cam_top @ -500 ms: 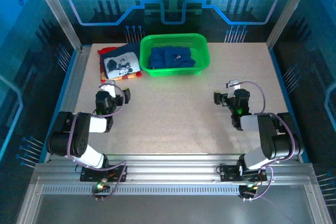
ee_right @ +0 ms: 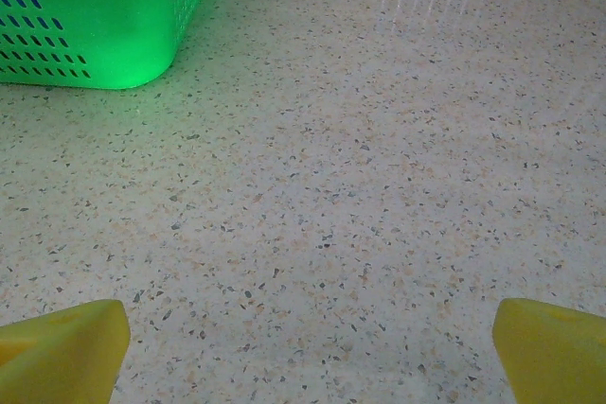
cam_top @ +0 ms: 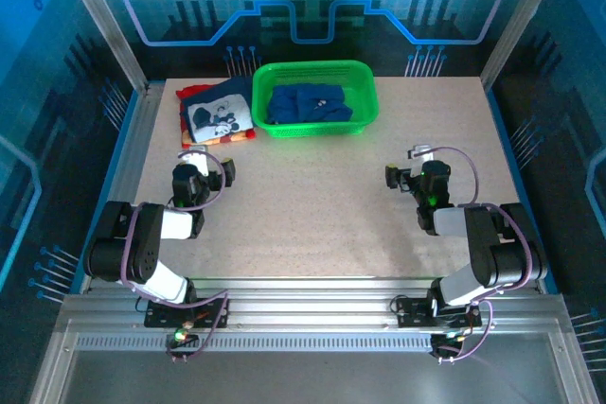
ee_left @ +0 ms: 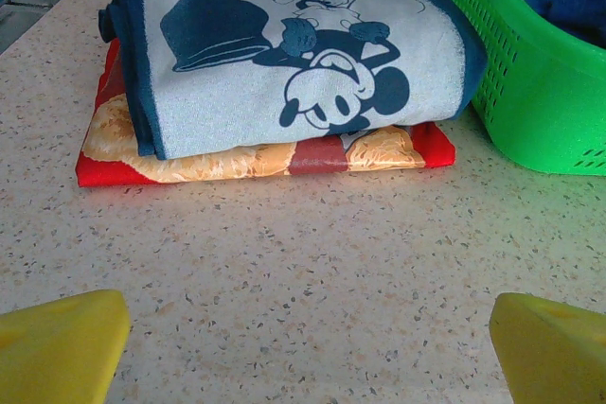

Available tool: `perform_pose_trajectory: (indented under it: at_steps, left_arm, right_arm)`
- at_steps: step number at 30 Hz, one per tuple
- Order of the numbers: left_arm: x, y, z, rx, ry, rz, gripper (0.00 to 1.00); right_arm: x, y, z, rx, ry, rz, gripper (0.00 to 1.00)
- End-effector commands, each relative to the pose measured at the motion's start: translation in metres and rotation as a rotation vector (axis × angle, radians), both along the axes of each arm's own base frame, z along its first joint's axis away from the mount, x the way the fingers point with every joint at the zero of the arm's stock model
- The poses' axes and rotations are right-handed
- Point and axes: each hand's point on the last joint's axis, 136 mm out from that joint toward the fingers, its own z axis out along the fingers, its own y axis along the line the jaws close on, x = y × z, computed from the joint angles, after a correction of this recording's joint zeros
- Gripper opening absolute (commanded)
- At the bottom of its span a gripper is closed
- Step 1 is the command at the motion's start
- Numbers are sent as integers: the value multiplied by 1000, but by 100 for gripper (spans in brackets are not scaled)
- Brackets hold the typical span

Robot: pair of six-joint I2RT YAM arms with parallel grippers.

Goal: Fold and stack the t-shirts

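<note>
A folded navy and white cartoon-mouse t-shirt [ee_left: 294,54] [cam_top: 216,113] lies on top of a folded red t-shirt [ee_left: 256,160] [cam_top: 232,137] at the table's back left. A royal blue t-shirt [cam_top: 311,104] [ee_left: 579,2] sits crumpled inside the green basket [cam_top: 364,92] [ee_left: 530,92]. My left gripper [cam_top: 204,160] [ee_left: 308,352] hovers low over the table just in front of the stack, open, nothing between its yellow fingertips [ee_left: 62,342]. My right gripper [cam_top: 415,169] [ee_right: 311,352] is open over bare table at the right, its yellow fingertips [ee_right: 549,347] far apart.
The speckled table [cam_top: 312,196] stretches between the two arms. The green basket [ee_right: 90,16] stands at the back centre, left of the right gripper's line of sight. Metal frame posts [cam_top: 99,16] border the back corners.
</note>
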Motion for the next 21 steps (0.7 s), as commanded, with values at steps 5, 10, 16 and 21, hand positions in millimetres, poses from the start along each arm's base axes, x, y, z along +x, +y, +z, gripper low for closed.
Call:
perform_pose_trajectory:
  at_steps: [5, 10, 16, 21]
  left_arm:
    - [6, -1, 6, 28, -15, -5, 99]
    - [7, 0, 8, 32, -22, -1, 99]
    - [7, 4, 78, -7, 51, 51, 99]
    - [6, -22, 147, -216, 200, 23, 99]
  right_arm:
    - [8, -2, 17, 0, -54, -8, 100]
    - [9, -1, 19, 0, -59, -3, 100]
    - [1, 5, 77, 58, 112, -22, 100]
    - [-20, 37, 134, 176, 305, 48, 100]
